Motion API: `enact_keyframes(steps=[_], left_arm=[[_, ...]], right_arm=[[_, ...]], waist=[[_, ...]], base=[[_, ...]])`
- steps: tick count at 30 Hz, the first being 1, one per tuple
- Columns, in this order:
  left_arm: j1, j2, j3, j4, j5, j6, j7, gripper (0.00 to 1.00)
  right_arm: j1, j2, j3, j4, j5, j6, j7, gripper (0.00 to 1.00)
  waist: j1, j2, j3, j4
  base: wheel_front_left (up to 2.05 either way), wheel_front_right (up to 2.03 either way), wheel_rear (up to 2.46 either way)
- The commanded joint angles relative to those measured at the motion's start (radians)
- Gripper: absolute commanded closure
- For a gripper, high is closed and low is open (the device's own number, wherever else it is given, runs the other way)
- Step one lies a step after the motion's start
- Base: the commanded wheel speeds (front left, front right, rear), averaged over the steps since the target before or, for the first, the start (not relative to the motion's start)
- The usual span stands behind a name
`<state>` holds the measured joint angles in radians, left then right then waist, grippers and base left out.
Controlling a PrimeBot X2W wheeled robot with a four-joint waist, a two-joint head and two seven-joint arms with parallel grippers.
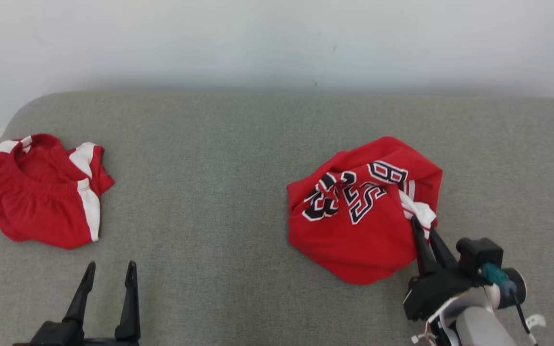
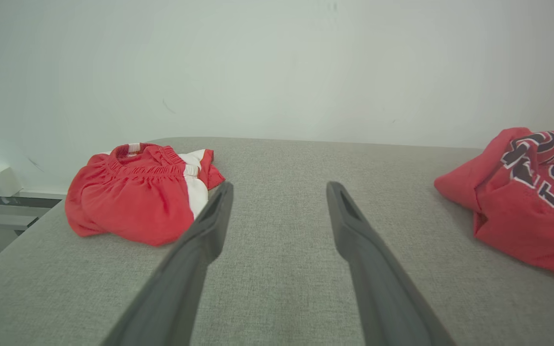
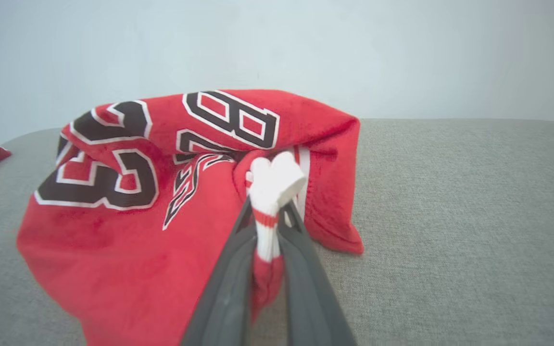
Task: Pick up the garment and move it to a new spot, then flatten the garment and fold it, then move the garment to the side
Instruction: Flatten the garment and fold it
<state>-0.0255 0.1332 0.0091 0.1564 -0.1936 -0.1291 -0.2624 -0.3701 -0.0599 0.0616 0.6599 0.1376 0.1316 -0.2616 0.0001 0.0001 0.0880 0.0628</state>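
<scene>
- Nearest the lens, lower right of the head view: my right gripper point(image 1: 423, 226), fingers pressed together on a white-and-red striped trim of the jersey point(image 1: 358, 211). I judge the pinch is taken at an edge so that the heap can be lifted by one point.
- Right of centre: the jersey lies crumpled on the grey cushion point(image 1: 219, 144) and, as far as I can judge, is not yet raised.
- Lower left: my left gripper point(image 1: 111, 265), fingers spread wide and holding nothing, over bare cushion. It is probably kept free for the flattening and folding.
- Far left: red shorts point(image 1: 41, 202), well apart from the jersey and touched by neither gripper.
- Obscured: folds break up the black lettering, and I cannot tell whether the pinched trim is neck or armhole. The bottom edge cuts off the left gripper's base and my right forearm.
</scene>
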Motion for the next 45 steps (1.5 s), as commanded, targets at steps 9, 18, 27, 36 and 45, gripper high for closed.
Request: enact_keyframes(steps=[9,18,27,36,45], left_arm=[[0.048,-0.01,0.009,0.002,0.0,-0.001,-0.004,0.0],[0.04,-0.01,0.007,0.006,-0.001,-0.002,-0.004,0.0],[0.063,-0.006,0.015,0.003,0.0,-0.001,-0.004,0.0],[0.067,-0.01,0.025,-0.006,0.005,-0.001,-0.004,0.0],[0.044,-0.011,0.017,-0.01,0.009,-0.001,-0.004,0.0]], right_arm=[[0.255,0.002,0.031,-0.269,0.021,-0.002,-0.005,1.0],[0.449,0.007,0.006,-0.403,0.015,-0.002,0.072,0.54],[0.47,0.01,-0.047,-0.479,0.044,-0.002,0.018,0.0],[0.449,0.01,-0.071,-0.462,0.022,-0.002,0.007,0.0],[0.325,-0.06,-0.063,-0.306,-0.001,-0.002,0.046,0.0]], waist=[[-0.0001,-0.0001,-0.058,-0.066],[-0.0001,-0.0001,-0.059,-0.089],[-0.0001,-0.0001,-0.083,-0.092],[-0.0001,-0.0001,-0.087,-0.081],[-0.0001,-0.0001,-0.057,-0.058]], base=[[0.0,0.0,0.0],[0.0,0.0,0.0],[0.0,0.0,0.0],[0.0,0.0,0.0],[0.0,0.0,0.0]])
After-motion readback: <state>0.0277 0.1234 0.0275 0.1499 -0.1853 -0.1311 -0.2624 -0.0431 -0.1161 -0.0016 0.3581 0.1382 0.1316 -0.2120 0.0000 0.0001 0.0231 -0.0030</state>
